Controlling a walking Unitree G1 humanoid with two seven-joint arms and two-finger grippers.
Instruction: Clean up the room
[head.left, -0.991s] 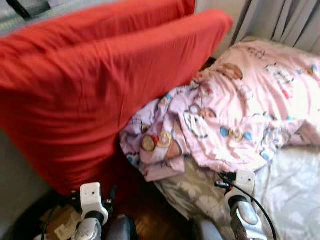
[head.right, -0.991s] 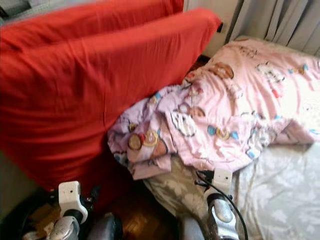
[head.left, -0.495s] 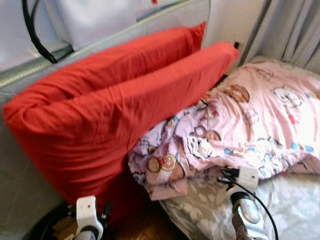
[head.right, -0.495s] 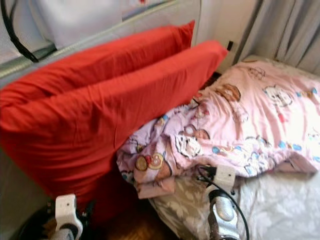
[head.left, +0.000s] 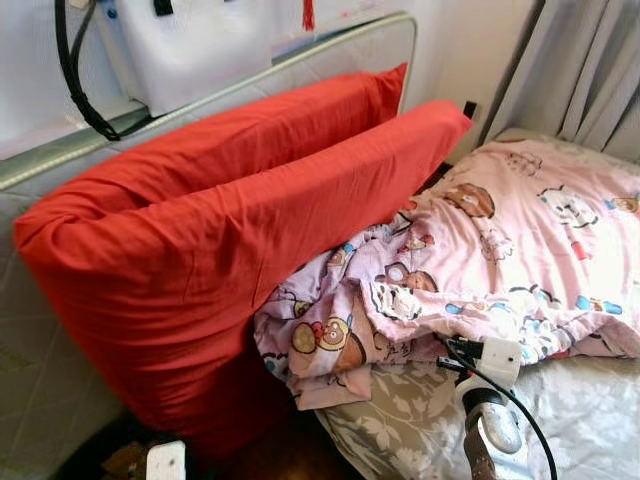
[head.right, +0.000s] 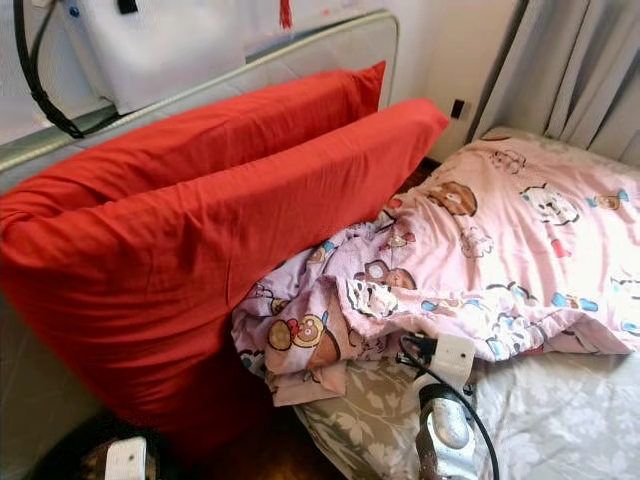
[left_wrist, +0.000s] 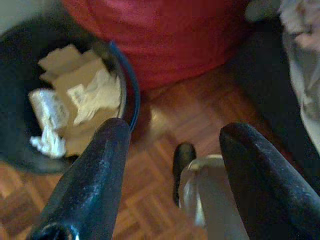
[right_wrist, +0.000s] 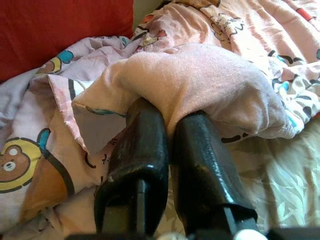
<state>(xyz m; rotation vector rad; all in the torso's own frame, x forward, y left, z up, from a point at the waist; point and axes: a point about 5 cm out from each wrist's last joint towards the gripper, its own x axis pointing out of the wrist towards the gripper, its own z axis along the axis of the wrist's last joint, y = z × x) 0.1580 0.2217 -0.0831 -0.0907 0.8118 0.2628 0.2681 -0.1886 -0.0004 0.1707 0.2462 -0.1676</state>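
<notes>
A pink cartoon-print blanket (head.left: 520, 230) lies crumpled on the bed, its edge bunched against one big red folded mattress. My right gripper (right_wrist: 167, 112) is at the blanket's near edge, its black fingers (right_wrist: 142, 145) pressed together on a fold of pink cloth (right_wrist: 200, 75). In the eye views the right wrist (head.left: 490, 365) sits just below that edge. My left gripper (left_wrist: 177, 131) hangs low and open over the wooden floor (left_wrist: 160, 115), beside a black bin (left_wrist: 131, 85) with crumpled paper in it.
The red mattress leans on another mattress stood on its side, with a piped edge (head.left: 300, 60). A grey floral sheet (head.left: 590, 420) covers the mattress. Curtains (head.left: 590, 70) hang at the back right. A wall socket (head.left: 469, 108) is near the red mattress's far end.
The camera has lifted and steadied, so the scene sits lower and sharper. My left wrist has sunk to the frame's bottom edge. The right wrist stays at the blanket's edge.
</notes>
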